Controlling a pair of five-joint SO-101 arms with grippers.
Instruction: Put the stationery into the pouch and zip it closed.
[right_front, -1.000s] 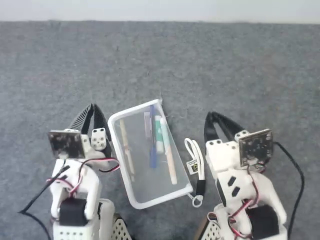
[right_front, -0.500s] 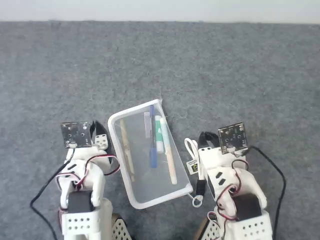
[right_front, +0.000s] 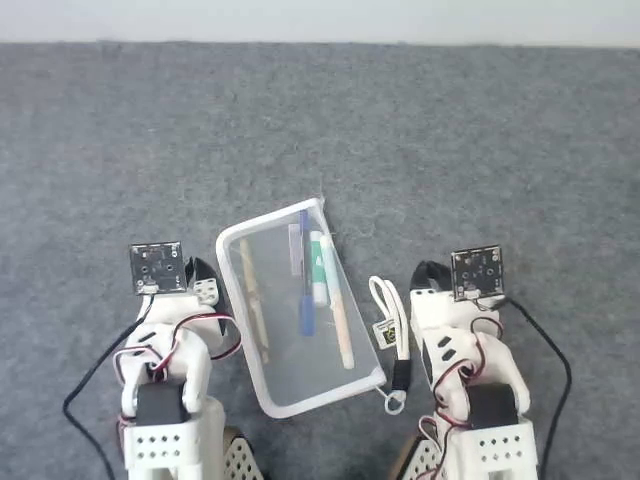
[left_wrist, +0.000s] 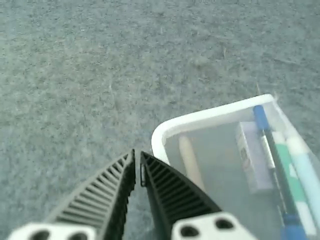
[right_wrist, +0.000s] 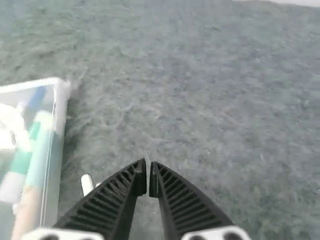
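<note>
**Pouch.** The clear pouch (right_front: 290, 375) with a white border lay flat on the grey mat (right_front: 460, 140), between the two arms and slightly skewed to them. The stationery lay inside its border:
- a wooden pencil (right_front: 254, 300) along the side nearer the left arm
- a blue pen (right_front: 305, 290) in the middle
- a green-and-white pen (right_front: 318, 268) beside the blue pen
- a small white eraser (right_front: 295, 248)
- a light-blue-and-peach pen along the side nearer the right arm

Whether the zip was run fully home could not be determined.

**Strap.** A white strap (right_front: 384, 297) with a black end and a metal ring (right_front: 395, 403) lay on the mat. It sat in the narrow lane between the pouch's edge and the right arm (right_front: 465, 350), close to both.

**Left gripper.** The left gripper (left_wrist: 137, 154) was clenched and empty, with its ribbed fingers (left_wrist: 165, 180) pressed nearly tip to tip. The tips sat just beside the pouch's rounded far corner, apart from the border.

**Right gripper.** The right gripper (right_wrist: 148, 162) was likewise clenched on nothing. Its tips were over bare mat, with the pouch's corner off to one side.

**Clearance.** Each arm base stood close against a long side of the pouch. Beyond the pouch's far short edge the mat ran open to a pale strip (right_front: 320, 20) at the back. The mat also ran open outboard of both arms.
</note>
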